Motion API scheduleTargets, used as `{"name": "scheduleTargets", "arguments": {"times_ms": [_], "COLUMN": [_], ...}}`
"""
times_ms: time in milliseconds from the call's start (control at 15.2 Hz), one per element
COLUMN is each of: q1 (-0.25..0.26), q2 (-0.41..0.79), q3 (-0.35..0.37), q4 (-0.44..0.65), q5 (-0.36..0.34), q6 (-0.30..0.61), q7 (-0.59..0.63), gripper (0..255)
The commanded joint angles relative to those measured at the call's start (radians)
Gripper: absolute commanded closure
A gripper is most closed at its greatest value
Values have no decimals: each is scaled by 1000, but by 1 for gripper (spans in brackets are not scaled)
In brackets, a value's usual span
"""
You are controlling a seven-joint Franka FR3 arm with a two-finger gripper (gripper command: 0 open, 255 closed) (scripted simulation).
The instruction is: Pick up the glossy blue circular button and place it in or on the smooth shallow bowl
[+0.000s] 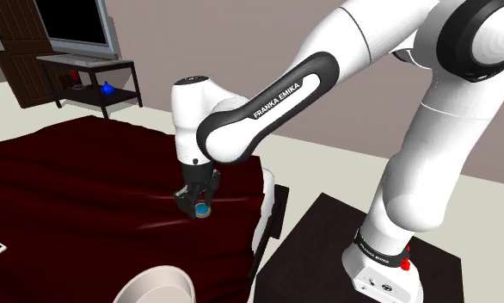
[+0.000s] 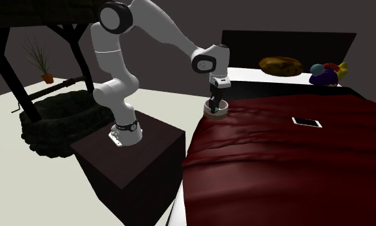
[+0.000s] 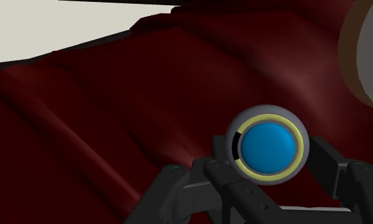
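Centre frame, the button [image 1: 205, 210] sits between the fingers of the gripper [image 1: 202, 206], near the right edge of the bed [image 1: 61, 172]; bowl [image 1: 156, 287] at bottom edge, stand [image 1: 328, 250] lower right.

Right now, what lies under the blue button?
Dark red bedspread lies under the button, which the gripper clasps; the cloth directly beneath is hidden by it.

Blue, yellow-ringed button [image 3: 268, 146]; dark-red bedcover [image 3: 147, 83]
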Motion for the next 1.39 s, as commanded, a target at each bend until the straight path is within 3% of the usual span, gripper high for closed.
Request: {"name": "scheduleTargets", "arguments": {"times_ms": [0, 528, 924, 1320], "q1": [22, 135, 257, 272], "q2": [17, 151, 298, 344], "q3": [22, 103, 129, 111], "q4": [19, 159, 324, 296], "q5": [-11, -108, -212, -248], "q6": [-4, -29, -79, -13], "q7": [52, 301, 491, 514], "gripper": [255, 255, 255, 255]}}
